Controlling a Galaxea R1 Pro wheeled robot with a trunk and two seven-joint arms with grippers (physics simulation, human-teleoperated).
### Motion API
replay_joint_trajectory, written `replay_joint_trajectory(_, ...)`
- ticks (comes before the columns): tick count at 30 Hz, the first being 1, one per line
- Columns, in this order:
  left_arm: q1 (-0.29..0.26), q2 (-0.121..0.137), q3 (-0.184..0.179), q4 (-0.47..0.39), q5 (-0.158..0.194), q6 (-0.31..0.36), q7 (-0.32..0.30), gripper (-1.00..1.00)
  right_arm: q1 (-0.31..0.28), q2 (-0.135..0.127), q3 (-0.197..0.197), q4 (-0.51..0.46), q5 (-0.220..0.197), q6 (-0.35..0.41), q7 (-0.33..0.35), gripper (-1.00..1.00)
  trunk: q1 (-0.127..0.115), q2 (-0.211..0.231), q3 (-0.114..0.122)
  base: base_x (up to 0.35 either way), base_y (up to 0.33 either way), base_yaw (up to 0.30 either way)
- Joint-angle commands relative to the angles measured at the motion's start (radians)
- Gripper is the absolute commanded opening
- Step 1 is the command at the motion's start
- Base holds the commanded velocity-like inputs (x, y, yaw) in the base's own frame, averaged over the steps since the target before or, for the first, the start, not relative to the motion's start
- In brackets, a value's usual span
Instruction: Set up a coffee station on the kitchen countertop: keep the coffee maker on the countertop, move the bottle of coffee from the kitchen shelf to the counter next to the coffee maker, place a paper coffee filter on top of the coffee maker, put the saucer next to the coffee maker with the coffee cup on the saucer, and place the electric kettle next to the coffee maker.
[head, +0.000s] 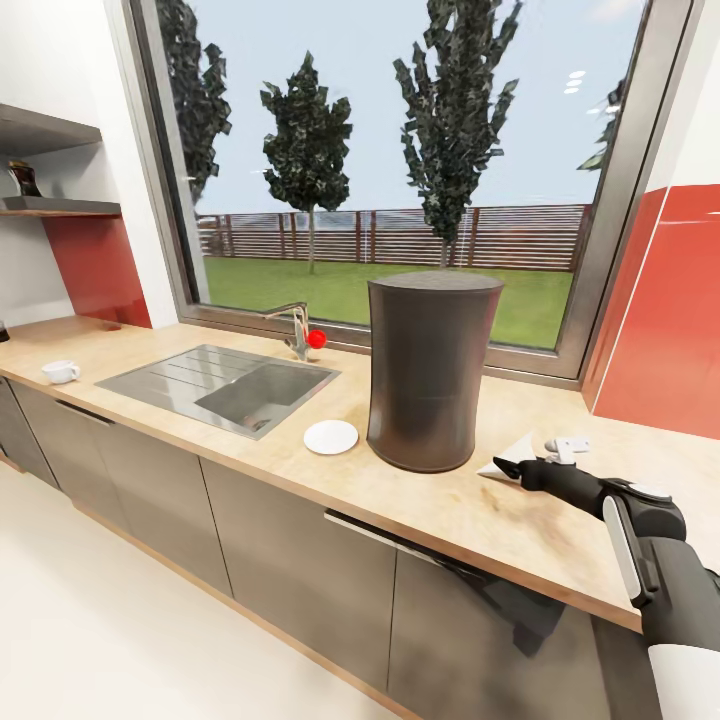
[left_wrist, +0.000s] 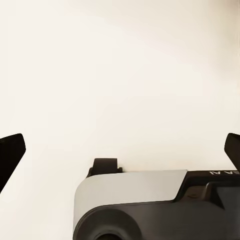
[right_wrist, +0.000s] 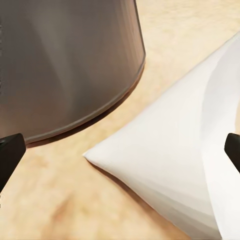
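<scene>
**Filter in reach, station barely started**

Right of the coffee maker, on the kitchen countertop, lies the paper coffee filter, a white cone on its side with its tip towards the machine's base. And the right gripper is right on it, fingers spread to either side of the cone, not yet clamped as far as I can judge. Up close, the right wrist view gives us what the head camera can't: the filter sits between the parted fingertips, its tip just short of the machine's dark wall.

Scoreboard, then: machine standing on the counter, tick. The saucer already rests just beside it, on the sink side. But the coffee cup sits well apart, far down the worktop, so that's outstanding. Filter still to go up top.

Left gripper: open, tips wide, facing a pale blank surface.
</scene>
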Motion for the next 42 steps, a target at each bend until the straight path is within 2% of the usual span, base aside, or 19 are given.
replay_joint_trajectory(1,0.0,0.0,0.001,-0.001,0.0,-0.002,0.001,1.0,-0.001,0.0,-0.001,-0.001,0.001,0.006,0.005,1.0,0.0,-0.001,-0.001,0.0,0.0,0.0)
replay_joint_trajectory(19,0.0,0.0,0.001,-0.001,0.0,-0.002,0.001,1.0,-0.001,0.001,0.003,0.004,0.0,0.006,0.006,1.0,0.0,-0.001,-0.001,0.0,0.0,0.0)
replay_joint_trajectory(20,0.0,0.0,0.001,-0.001,0.0,-0.002,0.001,1.0,-0.001,0.002,0.014,0.004,0.0,0.006,0.006,1.0,0.0,-0.001,-0.001,0.0,0.0,0.0)
replay_joint_trajectory(22,0.0,0.0,0.001,-0.001,0.0,-0.002,0.0,1.0,-0.001,0.004,0.059,0.004,-0.001,0.005,0.006,1.0,0.0,-0.001,-0.001,0.0,0.0,0.0)
replay_joint_trajectory(27,0.0,0.0,0.001,-0.001,0.0,-0.002,0.001,1.0,-0.001,0.005,0.096,0.004,-0.002,0.005,0.005,1.0,0.0,-0.001,-0.001,0.0,0.0,0.0)
replay_joint_trajectory(42,0.0,0.0,0.001,-0.001,0.0,-0.002,0.0,1.0,-0.001,0.005,0.106,0.004,0.0,0.004,0.003,1.0,0.0,-0.001,-0.001,0.0,0.0,0.0)
